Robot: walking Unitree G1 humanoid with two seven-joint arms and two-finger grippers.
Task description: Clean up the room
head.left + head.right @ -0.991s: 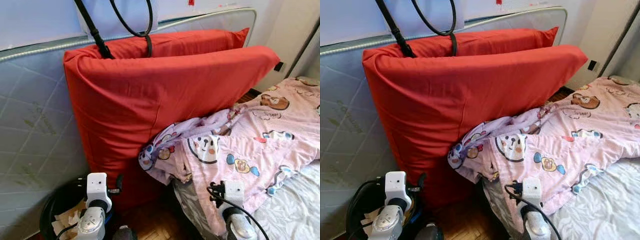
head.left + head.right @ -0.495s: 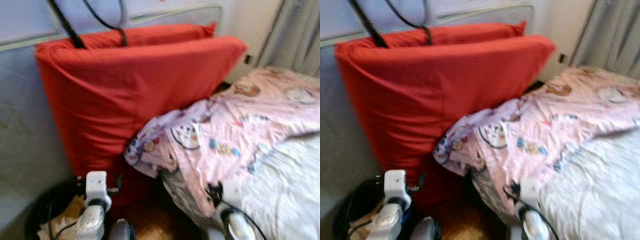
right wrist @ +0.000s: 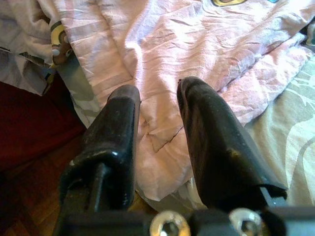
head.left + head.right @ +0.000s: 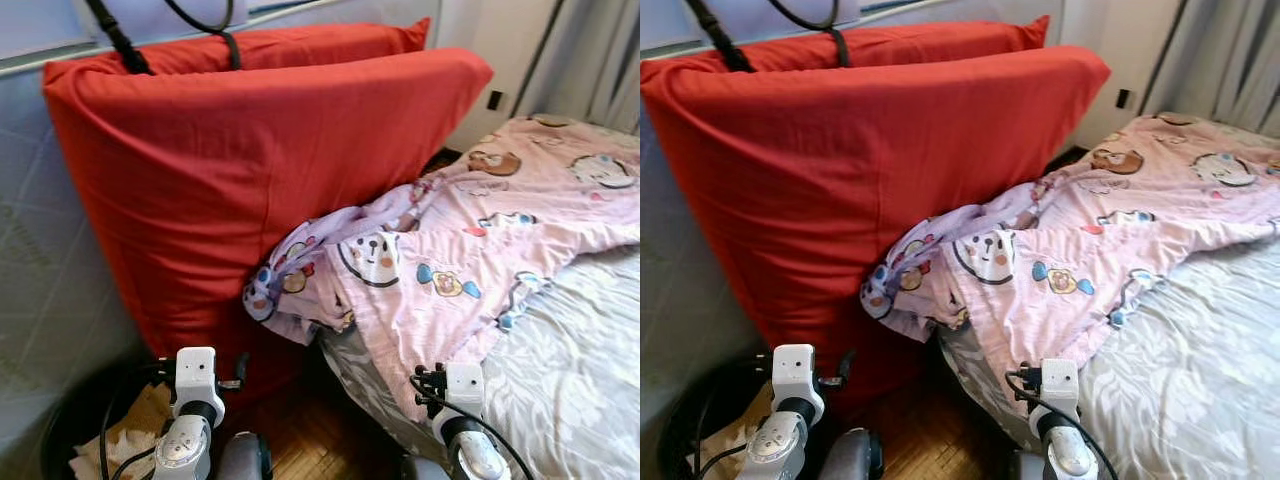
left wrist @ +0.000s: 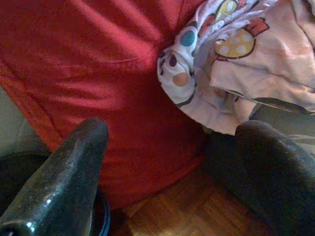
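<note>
Left pincer point(image 5: 167, 162) spread wide, nothing between the black fingers point(image 5: 64, 182), hanging low above the parquet floor point(image 5: 197, 211) just in front of the red mattress point(image 4: 270, 170). Right pincer point(image 3: 157, 132) parted by a narrow gap, empty, poised over the hanging edge of the pink cartoon-print blanket point(image 4: 470, 250) at the bedside. Blanket crumpled, spread across the bed and spilling off its near corner, one bunched fold touching the red mattress. Bed point(image 4: 580, 370) covered in a pale grey leaf-patterned sheet, bare on the near right. Red mattress standing on edge, tilted back against a grey quilted mattress point(image 4: 40, 270) set upright by the wall, with its folded-over half behind its top edge. Black straps point(image 4: 190, 20) draped over the top of the red mattress. Low on the left, a dark bin point(image 4: 80, 440) with crumpled paper inside, beside the left arm. Grey curtain point(image 4: 600, 60) at far right.
</note>
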